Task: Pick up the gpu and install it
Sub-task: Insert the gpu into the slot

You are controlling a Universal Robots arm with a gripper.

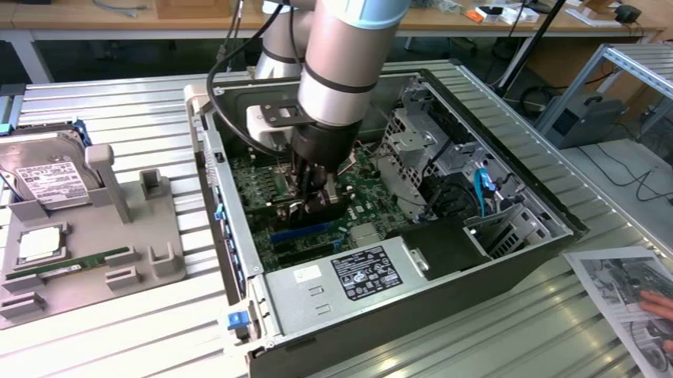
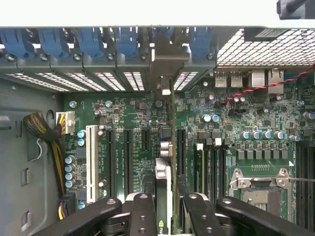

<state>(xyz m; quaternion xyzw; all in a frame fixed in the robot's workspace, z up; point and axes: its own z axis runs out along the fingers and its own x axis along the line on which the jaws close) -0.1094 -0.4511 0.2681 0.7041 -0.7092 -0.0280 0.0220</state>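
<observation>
Gpu [image 2: 165, 177] is inside the open computer case [image 1: 226, 197], standing on edge over the motherboard [image 2: 246, 113]. Its bracket end points toward the row of blue retention clips [image 2: 91, 42] at the rear wall. The gripper [image 2: 165, 216] has it: the fingers [image 2: 142, 211] pinch the card across its thickness, one on each face, near its upper edge. In the exterior view the gripper [image 1: 315, 193] is low in the case with the dark gpu [image 1: 314, 211] below it. Cannot tell whether the card's edge is touching a slot.

Handling, judged: light, stiff, thin board; fragile components on its faces, and it would tilt easily in a narrow pinch. Best held by the bare board edges or the cooler body, not the connector edge.

Surroundings: black expansion slot [image 2: 181, 147] just beside the card line, white slot [image 2: 91, 162] further off, CPU socket [image 2: 261, 187], yellow-black cable bundle [image 2: 44, 132], red-black wire [image 2: 266, 86]. The power supply [image 1: 347, 276] lies off to the card's side. On the bench [image 1: 126, 346], well apart: hard drive [image 1: 47, 177] and memory stick [image 1: 79, 262].
</observation>
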